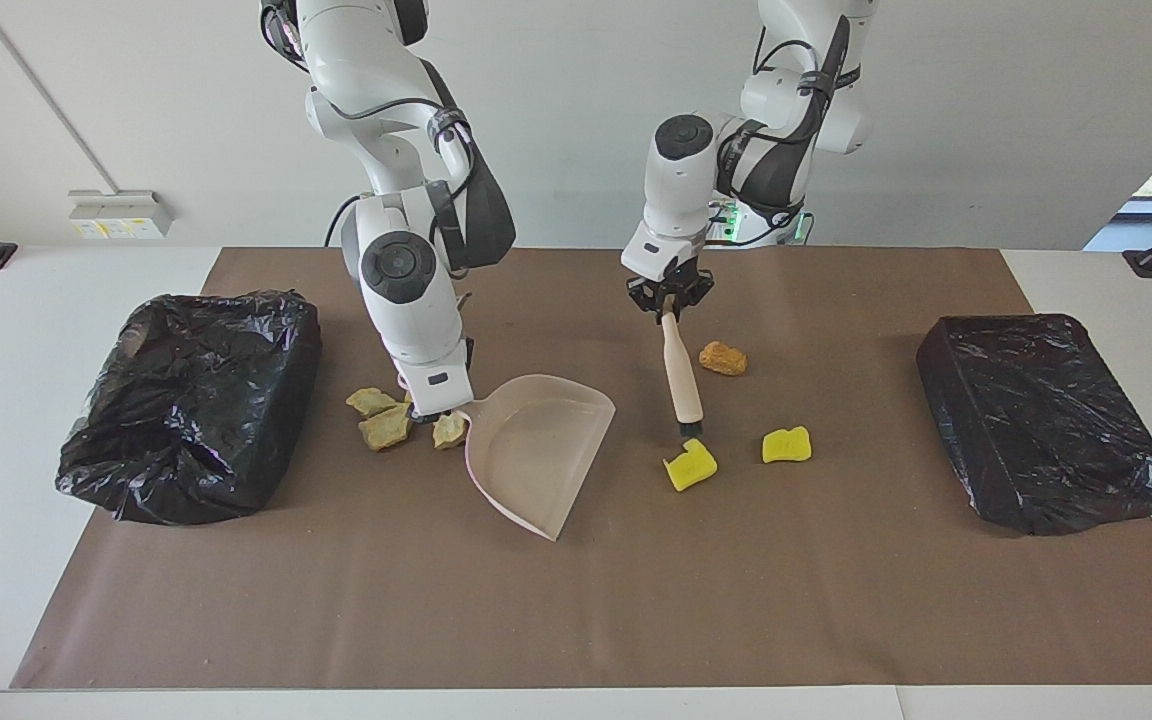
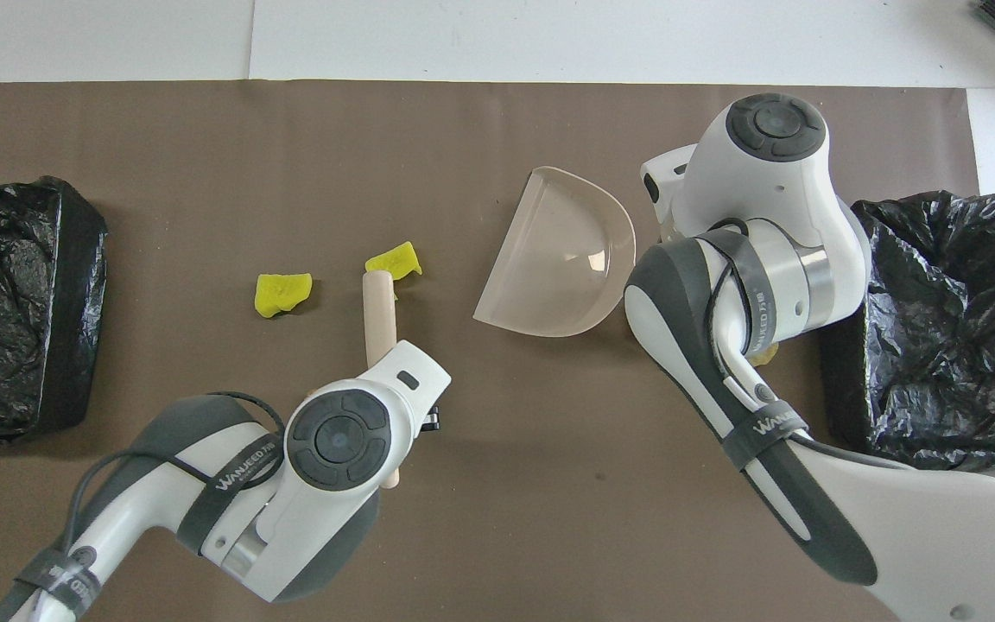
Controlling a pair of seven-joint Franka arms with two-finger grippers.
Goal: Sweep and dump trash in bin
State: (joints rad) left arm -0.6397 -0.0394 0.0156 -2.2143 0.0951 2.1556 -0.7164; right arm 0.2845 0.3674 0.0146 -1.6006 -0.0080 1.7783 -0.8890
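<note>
My right gripper (image 1: pixel 439 412) is raised above the table, shut on the handle end of the pale pink dustpan (image 1: pixel 541 450) (image 2: pixel 558 255), which is held with its open mouth toward the left arm's end. Three tan lumps of trash (image 1: pixel 386 428) lie around that gripper. My left gripper (image 1: pixel 669 300) is shut on the top of a wooden brush (image 1: pixel 682 375) (image 2: pixel 378 315), slanted with its dark bristles on the mat. One yellow piece (image 1: pixel 690 466) (image 2: pixel 394 259) lies at the bristles, another (image 1: pixel 787 445) (image 2: pixel 283 292) beside it. An orange-brown lump (image 1: pixel 723 358) sits beside the brush handle.
A bin lined with a black bag (image 1: pixel 191 405) (image 2: pixel 947 328) stands at the right arm's end of the brown mat, close to the tan lumps. A second black-bagged bin (image 1: pixel 1046 420) (image 2: pixel 5 302) stands at the left arm's end.
</note>
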